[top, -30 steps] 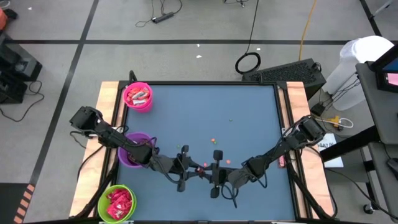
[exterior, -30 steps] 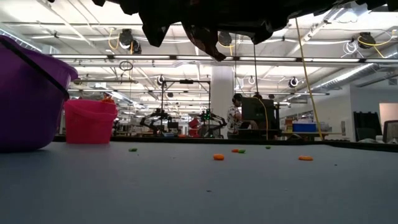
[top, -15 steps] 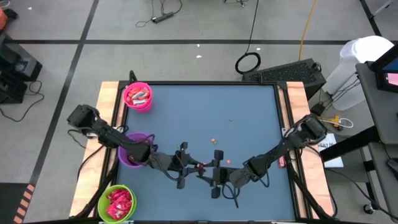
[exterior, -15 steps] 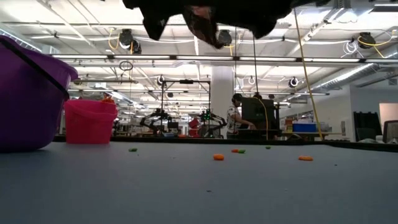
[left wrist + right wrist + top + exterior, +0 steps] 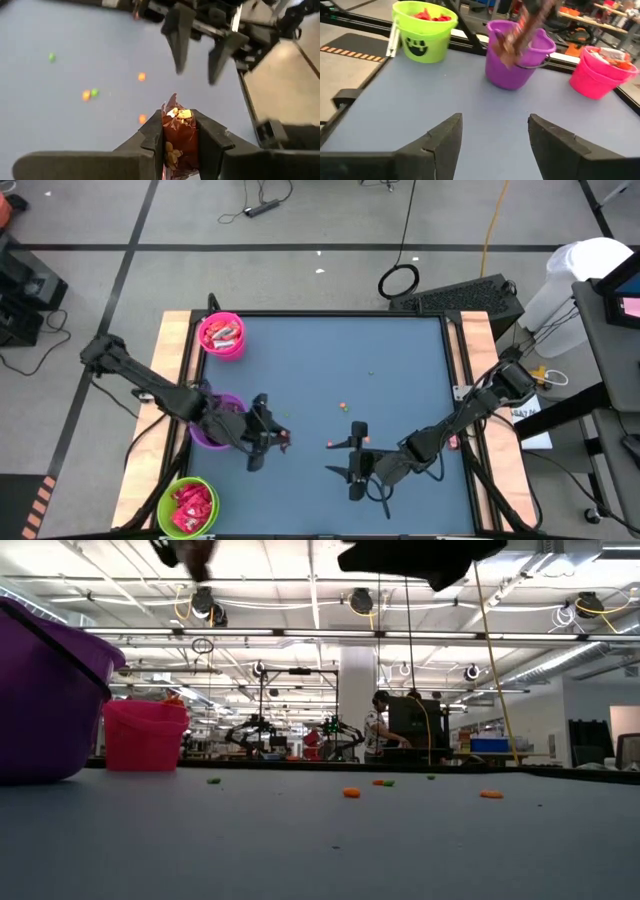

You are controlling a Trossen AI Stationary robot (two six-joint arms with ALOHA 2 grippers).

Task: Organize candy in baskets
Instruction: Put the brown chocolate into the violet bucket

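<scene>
Left gripper (image 5: 283, 438) retreated toward purple basket (image 5: 215, 420) — clamping brown candy (image 5: 178, 142); right gripper (image 5: 338, 459) — jaws apart.

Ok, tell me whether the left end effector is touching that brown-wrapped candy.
Touching. The left wrist view shows the left end effector with both fingers pressed against the sides of the brown-wrapped candy.

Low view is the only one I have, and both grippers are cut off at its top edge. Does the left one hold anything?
Observer: Yes. The left gripper is shut on a dark brown candy.
Operator: Where is it over the table?
Observer: Just beside the purple basket, not above it.
Operator: And the right one?
Observer: The right gripper is open and empty.
</scene>
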